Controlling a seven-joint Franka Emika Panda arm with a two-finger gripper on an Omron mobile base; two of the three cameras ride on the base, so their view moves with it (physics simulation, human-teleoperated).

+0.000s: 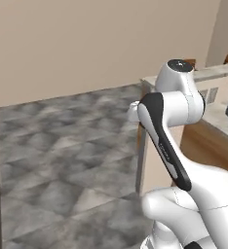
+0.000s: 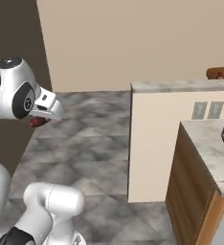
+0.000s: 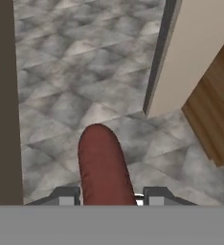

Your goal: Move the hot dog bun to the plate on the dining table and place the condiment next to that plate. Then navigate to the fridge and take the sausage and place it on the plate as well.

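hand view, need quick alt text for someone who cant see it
A dark red-brown sausage is held in the gripper, its rounded end sticking out over grey stone floor tiles. A beige counter corner stands at the upper right.

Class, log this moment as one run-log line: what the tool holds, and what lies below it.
tool: shut on sausage | sausage: sticks out past the fingers | below: grey tiled floor

The white arm folds high above the grey floor (image 1: 62, 160), its gripper (image 3: 109, 195) pointing down at it, fingers (image 3: 68, 196) clamped on the sausage (image 3: 103, 165).
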